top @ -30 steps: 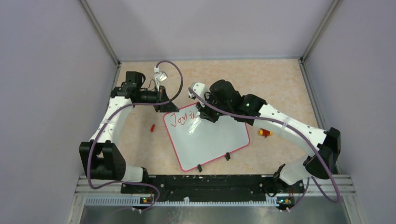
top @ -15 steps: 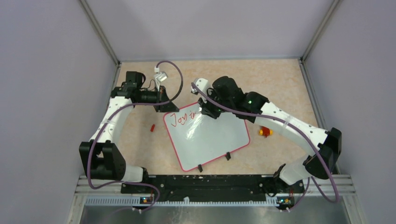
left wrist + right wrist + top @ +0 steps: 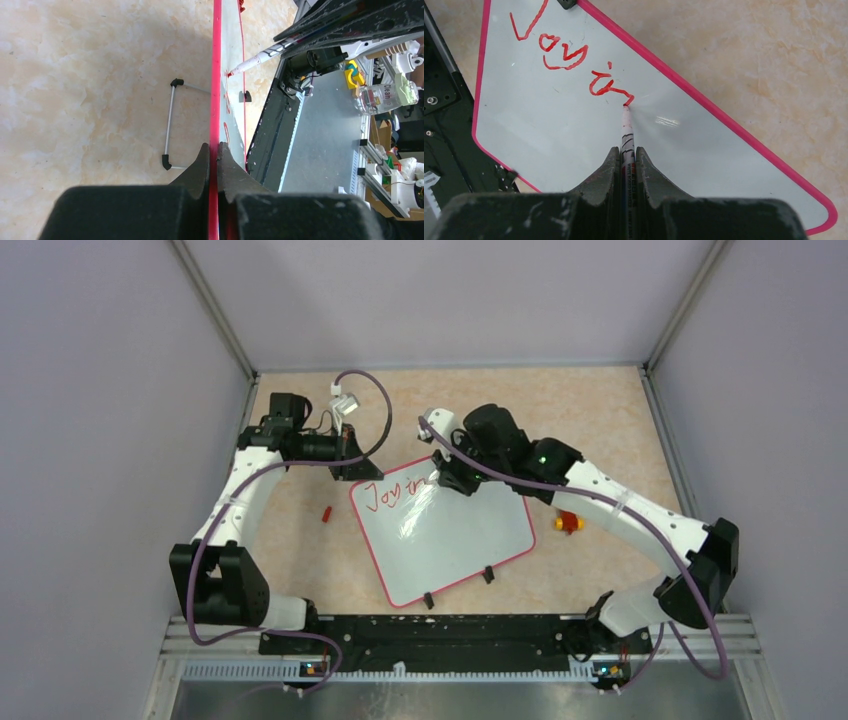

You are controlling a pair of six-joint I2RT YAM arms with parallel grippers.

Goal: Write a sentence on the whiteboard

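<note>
The whiteboard (image 3: 450, 540), white with a red-pink frame, lies tilted in the middle of the table. My left gripper (image 3: 357, 472) is shut on the frame at the board's far left corner, and in the left wrist view its jaws (image 3: 213, 146) pinch the red edge (image 3: 216, 75). My right gripper (image 3: 626, 150) is shut on a white marker (image 3: 627, 130). The marker's red tip touches the board (image 3: 549, 130) at the end of the sentence (image 3: 569, 55), which reads "Joy in" in red along the top (image 3: 392, 492). From above, the right gripper (image 3: 445, 480) hides the marker.
A small red cap (image 3: 326, 512) lies on the table left of the board. A yellow and red object (image 3: 568, 523) sits to its right, under the right arm. A black-tipped wire leg (image 3: 170, 125) shows under the board. Grey walls close in the table.
My right gripper has moved to the right along the top line with the marker, and the red writing has grown by a letter. The left gripper and the board have stayed put.
</note>
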